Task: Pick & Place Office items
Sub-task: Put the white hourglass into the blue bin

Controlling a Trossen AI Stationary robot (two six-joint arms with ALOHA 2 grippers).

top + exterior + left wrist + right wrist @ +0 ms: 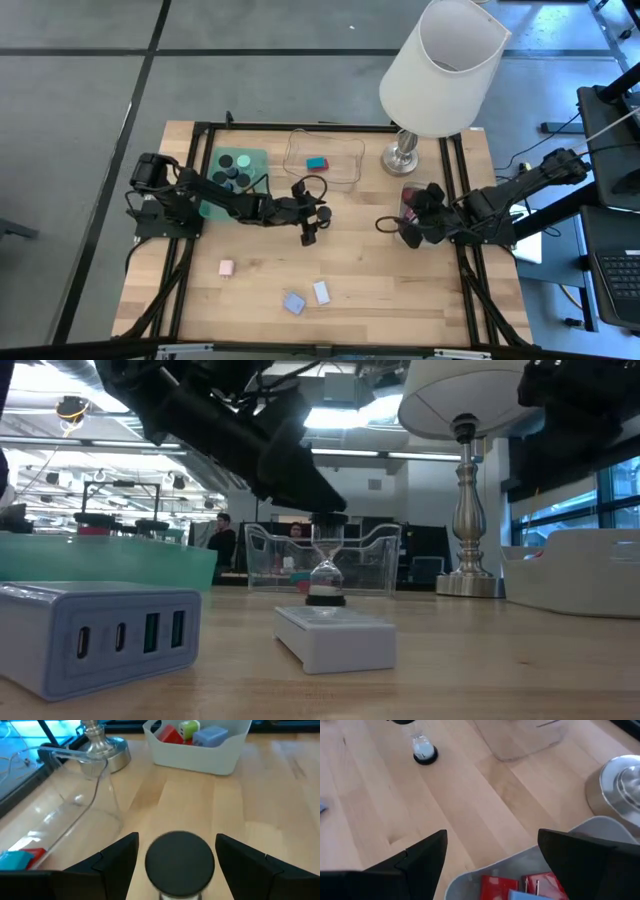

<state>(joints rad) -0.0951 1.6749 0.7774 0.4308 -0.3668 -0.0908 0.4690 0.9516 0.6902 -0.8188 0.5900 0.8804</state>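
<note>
A small sand timer [325, 572] with black round caps stands upright on its base on the wood table, in front of the clear tray [322, 158]. My left gripper [177, 840] is open around it, one finger on either side of the black top cap [180, 862], with a gap at both sides. In the high view the timer's top cap shows between my left gripper's fingers. My right gripper [492, 835] is open over the near rim of the white tray [520, 857], which holds red and blue blocks [497, 887]. More sand timers stand in the green tray.
The clear tray holds a red and a teal block [317, 163]. The white lamp [440, 70] stands at the far right, its base [102, 750] beside both trays. A pink block [226, 267] and two light-blue pieces [294, 303] [321, 292] lie near the table's near edge.
</note>
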